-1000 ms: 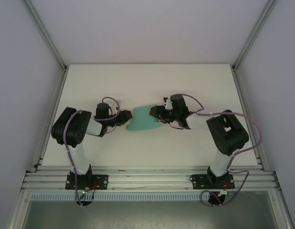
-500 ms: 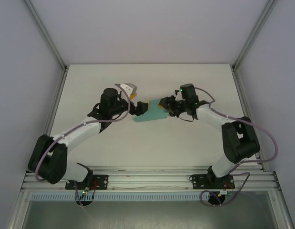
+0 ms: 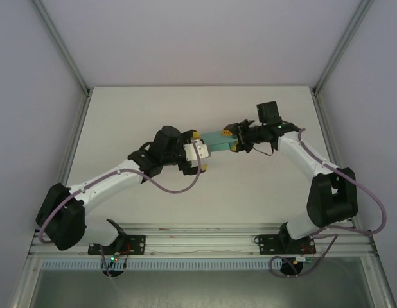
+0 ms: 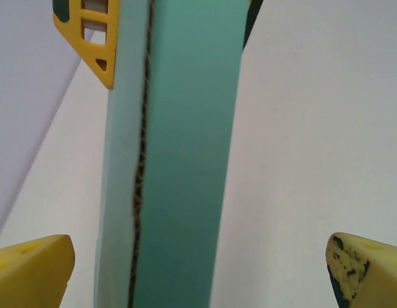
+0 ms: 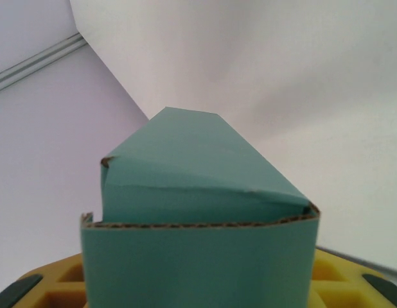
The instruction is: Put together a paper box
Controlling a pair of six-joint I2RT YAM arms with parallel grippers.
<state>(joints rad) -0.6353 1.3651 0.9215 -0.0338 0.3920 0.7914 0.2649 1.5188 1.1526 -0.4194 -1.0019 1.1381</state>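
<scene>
The teal-green paper box (image 3: 219, 139) hangs folded over the middle of the table, a narrow strip from above. My right gripper (image 3: 236, 141) is shut on its right end; in the right wrist view the box (image 5: 198, 256) rises between the yellow fingers (image 5: 356, 282), its folded flap pointing away. My left gripper (image 3: 201, 153) stands wide open at the left end. In the left wrist view the box (image 4: 185, 160) runs upright between the spread yellow fingertips (image 4: 31, 269), nearer the left one and touching neither. The left gripper (image 4: 198, 276) holds nothing.
The white table (image 3: 121, 115) is fenced by aluminium rails (image 3: 73, 138) left and right, with grey walls behind. The other arm's yellow finger (image 4: 89, 38) shows at the far end of the box in the left wrist view. Both arm bases sit at the near edge.
My left gripper let go and opened wide, then swung right and now straddles the box's left end. The right gripper carried the box to the right and farther back.
</scene>
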